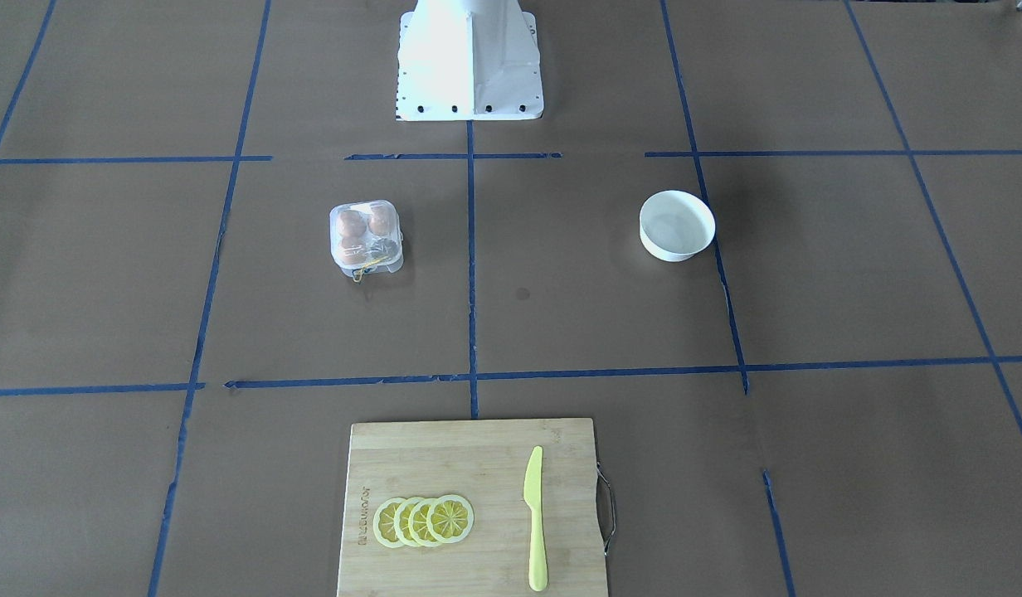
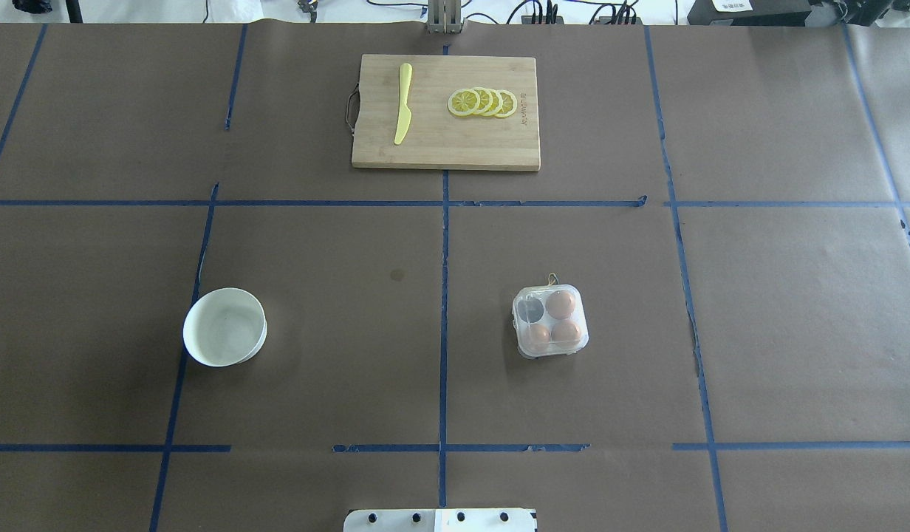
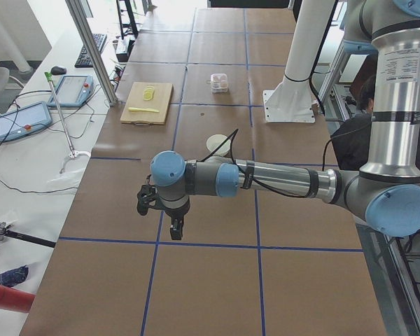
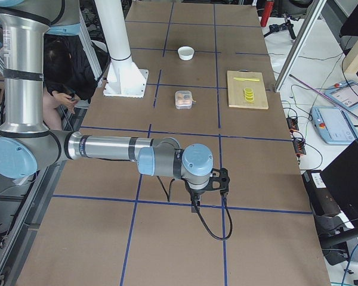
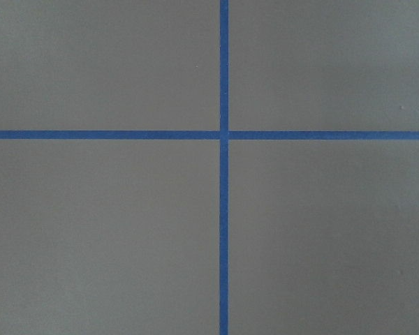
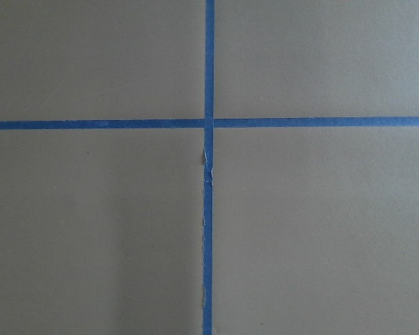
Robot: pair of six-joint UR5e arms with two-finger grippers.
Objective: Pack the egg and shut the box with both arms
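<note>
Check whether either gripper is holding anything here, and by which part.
Nothing appears held. The left gripper and right gripper hang over the table, far from the box with its three eggs. Both are open.

Robotics lab. Large table under brown paper (image 2: 315,355), marked into grid by blue tape lines (image 2: 444,295). Silver-grey tubular robot arms with pale blue joint caps (image 3: 280,180) reach over it; white metal pedestal (image 1: 469,75) at table's edge. Grey touchscreen control pendants (image 3: 21,120) on white side bench (image 3: 35,157), aluminium frame posts (image 3: 91,49) alongside, and seated person in dark clothes (image 4: 62,71) behind rig.
</note>
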